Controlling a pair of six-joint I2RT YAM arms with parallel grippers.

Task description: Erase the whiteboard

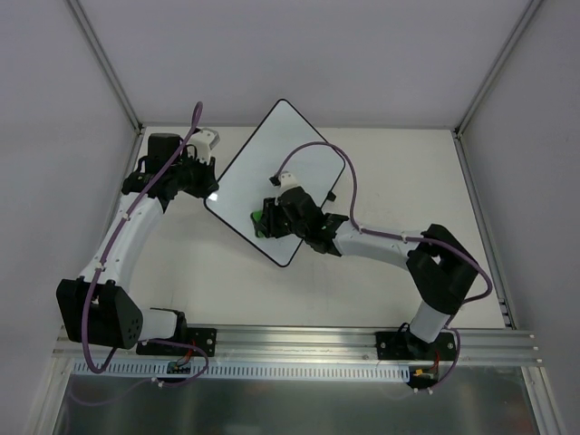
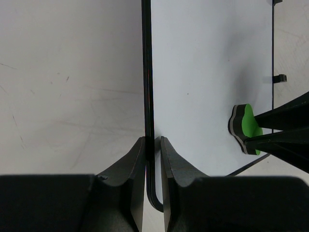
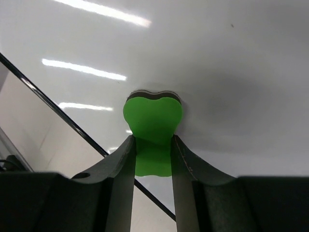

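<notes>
The whiteboard (image 1: 263, 172) lies turned diagonally on the table, its white face bare of writing. My left gripper (image 1: 207, 186) is shut on its black left edge; in the left wrist view the frame (image 2: 149, 96) runs between my fingers (image 2: 169, 164). My right gripper (image 1: 265, 217) is shut on the green eraser (image 1: 258, 220) and presses it onto the board near its lower left edge. In the right wrist view the eraser (image 3: 153, 130) sits between my fingers on the glossy board (image 3: 217, 72). It also shows in the left wrist view (image 2: 245, 128).
The board's two small black feet (image 2: 279, 78) stick out on its lower right edge. Grey walls enclose the white table (image 1: 381, 281). An aluminium rail (image 1: 299, 340) carries both arm bases at the near edge.
</notes>
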